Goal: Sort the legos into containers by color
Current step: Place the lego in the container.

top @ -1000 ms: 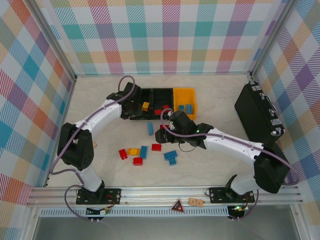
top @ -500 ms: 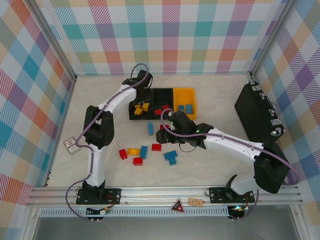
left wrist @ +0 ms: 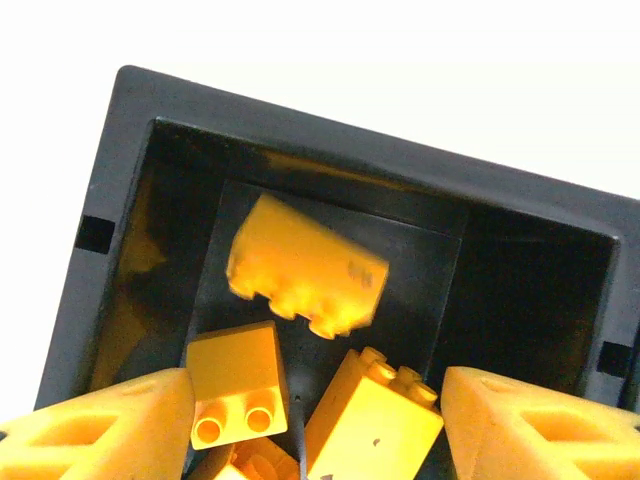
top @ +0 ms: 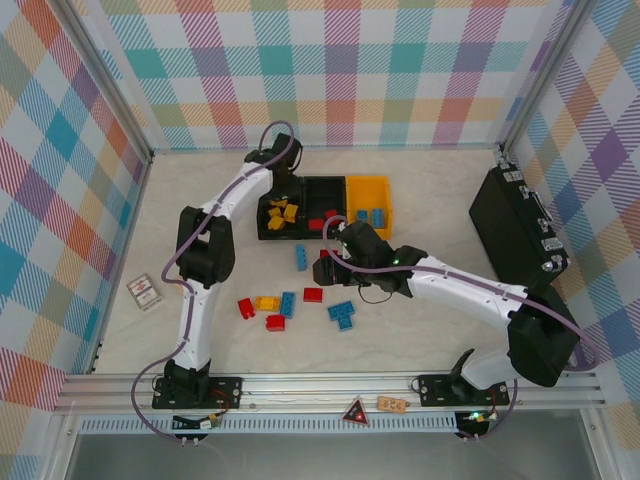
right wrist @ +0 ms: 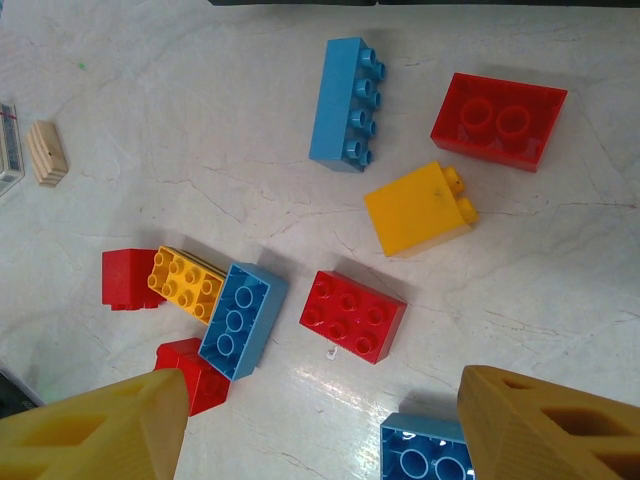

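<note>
Left pincer hangs open over the black bin, holding nothing. One blurry yellow lego is just past my tips, inside the bin, with more yellow legos by it. My right pincer is open too, over the surface; a red lego lies just ahead of its gap.
</note>
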You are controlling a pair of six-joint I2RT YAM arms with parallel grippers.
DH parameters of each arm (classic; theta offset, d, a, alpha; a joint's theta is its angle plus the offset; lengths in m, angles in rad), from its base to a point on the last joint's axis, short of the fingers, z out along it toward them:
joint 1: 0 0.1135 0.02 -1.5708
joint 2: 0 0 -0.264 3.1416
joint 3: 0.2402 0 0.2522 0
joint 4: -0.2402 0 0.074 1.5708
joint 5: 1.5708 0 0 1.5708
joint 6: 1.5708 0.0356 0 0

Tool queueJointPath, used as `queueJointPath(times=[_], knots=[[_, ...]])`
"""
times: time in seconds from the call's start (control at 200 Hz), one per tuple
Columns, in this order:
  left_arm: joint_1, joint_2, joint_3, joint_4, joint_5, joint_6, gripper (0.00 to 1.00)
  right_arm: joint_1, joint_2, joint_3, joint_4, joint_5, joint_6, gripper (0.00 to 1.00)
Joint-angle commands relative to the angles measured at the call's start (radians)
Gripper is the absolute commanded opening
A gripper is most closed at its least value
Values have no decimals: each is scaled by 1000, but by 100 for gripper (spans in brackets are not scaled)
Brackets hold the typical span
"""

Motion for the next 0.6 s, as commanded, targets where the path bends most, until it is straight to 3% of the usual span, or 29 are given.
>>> queueJointPath(times=[0.0,0.245,0.59], knots=[[3,-15,26,-40,18,5,67,-7,-16,-2,-18,2,4,72],[-28,-154,-87,-16,62,11,64,-7,-52,-23,-21,6,2,72],[-84,-499,-521,40,119,-4,64,-7,-124,-78,-32,-5,-8,72]])
